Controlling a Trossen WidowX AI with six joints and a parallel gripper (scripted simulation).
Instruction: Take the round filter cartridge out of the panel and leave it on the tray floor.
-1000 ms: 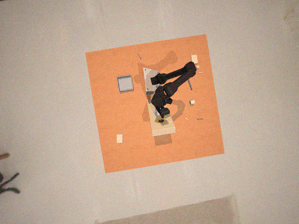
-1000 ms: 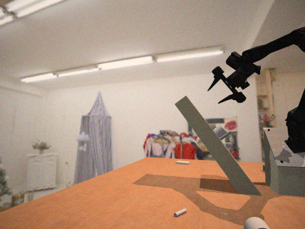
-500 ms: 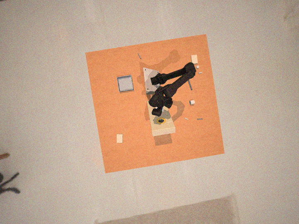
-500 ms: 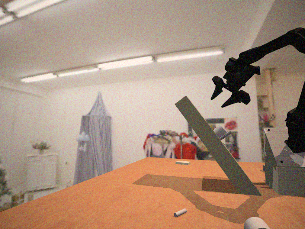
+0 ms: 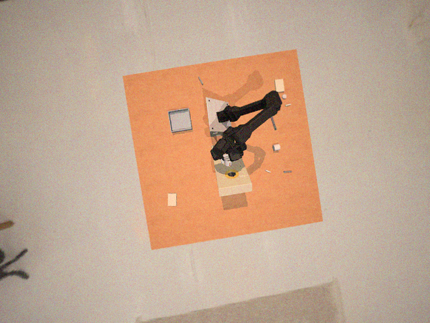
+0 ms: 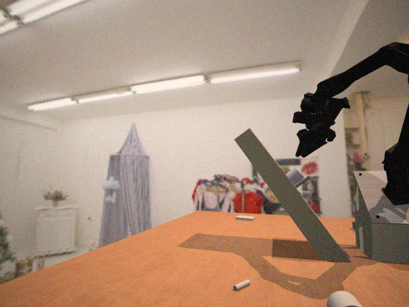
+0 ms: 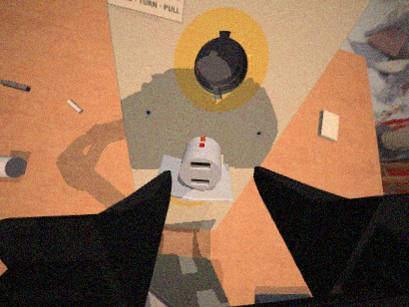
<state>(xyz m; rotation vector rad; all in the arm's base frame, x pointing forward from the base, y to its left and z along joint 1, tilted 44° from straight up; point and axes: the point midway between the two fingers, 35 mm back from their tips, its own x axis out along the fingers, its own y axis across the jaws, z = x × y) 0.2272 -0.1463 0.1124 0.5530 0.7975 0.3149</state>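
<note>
The white round cartridge (image 5: 227,160) (image 6: 295,176) (image 7: 201,164), with two dark slots and red marks, is out of its socket and rests at a grey ledge (image 6: 303,181) (image 7: 224,190) on the tilted tan service panel (image 5: 235,189) (image 6: 291,198) (image 7: 145,50). The dark round socket (image 5: 231,174) (image 7: 220,65) in the yellow ring is empty. My gripper (image 6: 301,155) (image 7: 212,173) is open and empty, above the cartridge; in the wrist view its fingertips stand to either side of it. The square grey tray (image 5: 180,121) is empty, at the left in the top view.
A grey-white box (image 5: 214,111) (image 6: 390,242) stands under the arm base, near the panel's low end. Small white cylinders (image 5: 276,147) (image 6: 241,284), dark rods (image 5: 287,172) and pale blocks (image 5: 172,199) (image 5: 279,85) lie about on the orange table (image 5: 167,160).
</note>
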